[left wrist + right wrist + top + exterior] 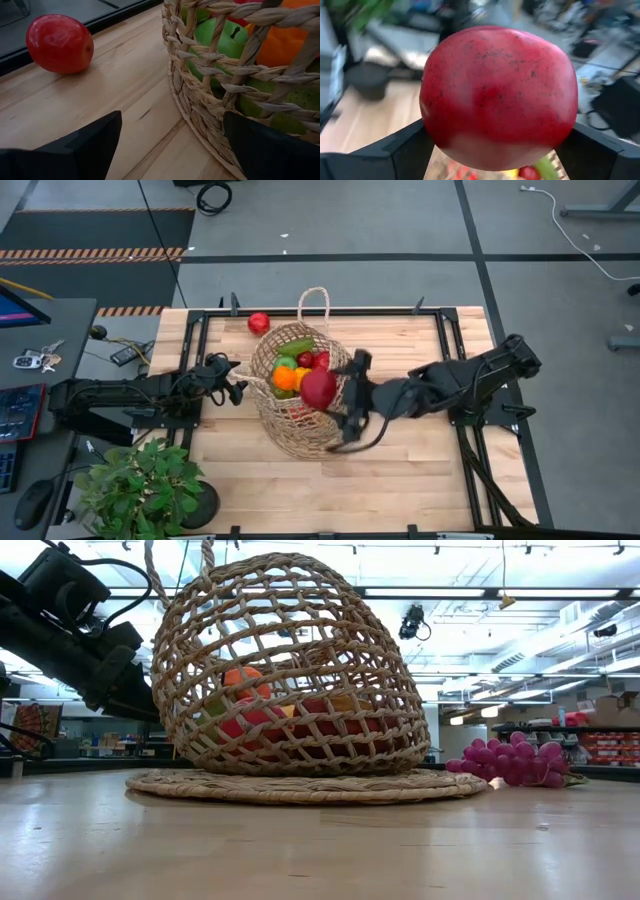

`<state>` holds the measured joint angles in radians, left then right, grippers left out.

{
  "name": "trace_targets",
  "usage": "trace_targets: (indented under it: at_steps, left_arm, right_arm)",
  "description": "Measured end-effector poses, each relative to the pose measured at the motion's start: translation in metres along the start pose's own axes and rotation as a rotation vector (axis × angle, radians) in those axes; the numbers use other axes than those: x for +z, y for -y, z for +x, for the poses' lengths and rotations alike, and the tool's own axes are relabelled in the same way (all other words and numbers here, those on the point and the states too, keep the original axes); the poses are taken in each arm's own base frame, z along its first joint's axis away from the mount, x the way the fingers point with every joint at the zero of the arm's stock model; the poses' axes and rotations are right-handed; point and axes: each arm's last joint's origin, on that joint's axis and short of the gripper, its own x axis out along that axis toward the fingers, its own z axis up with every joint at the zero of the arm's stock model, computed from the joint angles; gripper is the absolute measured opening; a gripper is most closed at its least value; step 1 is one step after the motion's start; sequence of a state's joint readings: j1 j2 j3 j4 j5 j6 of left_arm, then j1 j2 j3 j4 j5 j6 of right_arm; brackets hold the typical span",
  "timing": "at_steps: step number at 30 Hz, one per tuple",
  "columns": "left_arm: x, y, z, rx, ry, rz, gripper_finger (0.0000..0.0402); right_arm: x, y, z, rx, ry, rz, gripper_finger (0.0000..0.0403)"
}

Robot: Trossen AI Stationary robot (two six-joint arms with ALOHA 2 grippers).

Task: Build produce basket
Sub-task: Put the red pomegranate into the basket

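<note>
The tan wicker basket (298, 395) sits mid-table on a flat woven disc (300, 786), holding green, orange and red produce (290, 370). My right gripper (324, 390) is shut on a red apple (499, 95) above the basket's opening. My left gripper (243, 380) is open above the table by the basket's left wall (200, 100). A red tomato (259, 323) lies on the table beyond the basket and also shows in the left wrist view (60, 42). Purple grapes (512, 762) lie on the table in the low view. My right gripper pinches the red apple's two opposite sides (435, 135) between its two fingers (402, 150). The fingers come from the table's right side. The apple is lifted clear, over the basket's opening. My left gripper has one finger (265, 145) right at the basket's lower wall; I cannot tell whether it touches.
A leafy potted plant (140, 485) stands at the table's near left corner. A black frame rail (320, 310) runs along the far edge. Bare wood (400, 480) lies in front of the basket.
</note>
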<state>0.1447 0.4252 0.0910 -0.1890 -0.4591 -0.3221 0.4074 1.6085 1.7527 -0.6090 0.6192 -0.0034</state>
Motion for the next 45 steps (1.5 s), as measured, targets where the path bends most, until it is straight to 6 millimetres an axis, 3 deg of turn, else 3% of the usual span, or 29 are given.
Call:
trace_targets:
  at_steps: [5,9,13,23,30,39,45]
  left_arm:
    - [0.0,0.0,0.0,0.0,0.0,0.0,0.0357]
    - [0.0,0.0,0.0,0.0,0.0,0.0,0.0357]
    - [0.0,0.0,0.0,0.0,0.0,0.0,0.0357]
    - [0.0,0.0,0.0,0.0,0.0,0.0,0.0357]
    - [0.0,0.0,0.0,0.0,0.0,0.0,0.0357]
    - [0.0,0.0,0.0,0.0,0.0,0.0,0.0357]
    - [0.0,0.0,0.0,0.0,0.0,0.0,0.0357]
  right_arm:
    - [0.011,0.01,-0.002,-0.142,0.09,0.078,0.0368]
    - [0.013,0.014,0.0,-0.179,0.1,0.022,0.0368]
    - [0.007,0.016,0.002,-0.223,0.021,-0.189,0.0368]
    - [-0.007,0.028,0.008,-0.23,-0.201,-0.928,0.0374]
    - [-0.007,0.038,0.014,-0.233,-0.254,-1.135,0.038]
    - [-0.008,0.047,0.018,-0.254,-0.269,-1.073,0.038]
    - [-0.01,0.057,0.024,-0.291,-0.189,-0.507,0.0381]
